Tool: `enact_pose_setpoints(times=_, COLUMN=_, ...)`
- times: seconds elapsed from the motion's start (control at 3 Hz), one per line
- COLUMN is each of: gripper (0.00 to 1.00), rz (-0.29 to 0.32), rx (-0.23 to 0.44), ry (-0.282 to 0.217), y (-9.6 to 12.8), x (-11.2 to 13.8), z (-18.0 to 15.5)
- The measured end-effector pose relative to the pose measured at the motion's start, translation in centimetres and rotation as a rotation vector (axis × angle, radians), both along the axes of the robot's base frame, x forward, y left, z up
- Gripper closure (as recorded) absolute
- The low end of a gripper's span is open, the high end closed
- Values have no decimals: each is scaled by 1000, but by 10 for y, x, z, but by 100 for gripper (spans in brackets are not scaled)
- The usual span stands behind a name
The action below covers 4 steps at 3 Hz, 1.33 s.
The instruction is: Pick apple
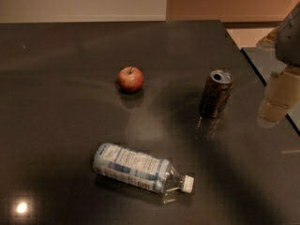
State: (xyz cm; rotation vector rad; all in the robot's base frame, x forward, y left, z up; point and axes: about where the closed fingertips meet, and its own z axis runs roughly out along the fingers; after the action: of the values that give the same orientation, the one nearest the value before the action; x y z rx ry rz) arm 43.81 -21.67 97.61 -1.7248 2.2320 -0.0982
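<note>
A small red apple (131,78) with yellowish patches stands upright on the dark table (56,125), left of centre and towards the back. My gripper (276,99) shows at the right edge of the view, pale and blocky, hanging from the grey arm (290,34) above the table's right side. It is far to the right of the apple, with the brown can between them. It holds nothing that I can see.
A brown drink can (216,93) stands upright right of the apple, close to the gripper. A clear plastic water bottle (140,168) with a white cap lies on its side near the front. The table's right edge (262,74) runs diagonally by the gripper.
</note>
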Motion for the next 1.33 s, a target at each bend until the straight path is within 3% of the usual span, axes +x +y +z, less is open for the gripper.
enact_pose_setpoints(times=0.67, gripper=0, rz=14, rx=-14, ry=-6, y=6, x=5, z=4)
enact_pose_setpoints(times=1.33, gripper=0, rz=92, rx=-41, ry=-35, y=45, x=36, z=18)
